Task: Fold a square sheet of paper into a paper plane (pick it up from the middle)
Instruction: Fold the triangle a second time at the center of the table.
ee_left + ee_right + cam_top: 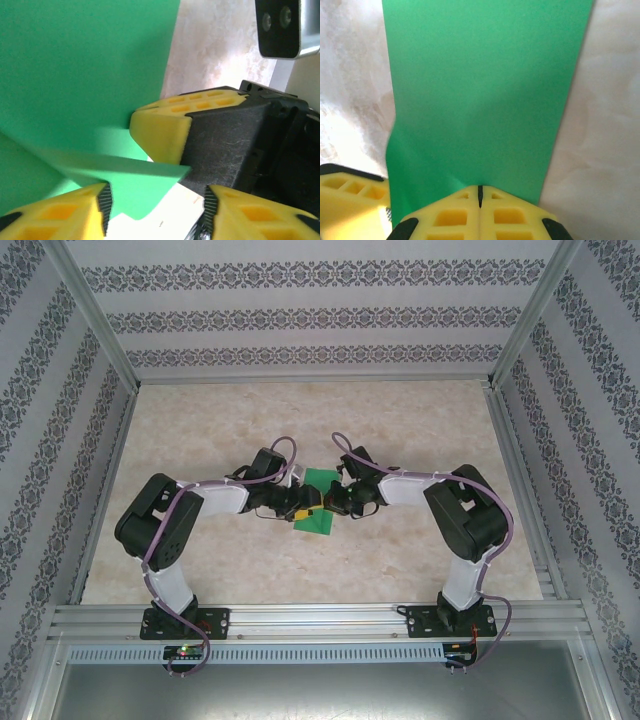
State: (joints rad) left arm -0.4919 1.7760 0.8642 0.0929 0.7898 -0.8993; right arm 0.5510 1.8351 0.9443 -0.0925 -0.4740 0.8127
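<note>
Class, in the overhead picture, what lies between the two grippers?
The green paper sheet lies between the left gripper and the right gripper, as the top view shows.

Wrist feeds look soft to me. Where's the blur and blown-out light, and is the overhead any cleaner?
Left wrist: the square sheet of paper is very close, its folded flap's edge smeared, and the table below it blown out to white. Right wrist: paper soft, table glaring white at left, right gripper tips crisper. Top external: even light, no glare, paper small between the arms.
</note>
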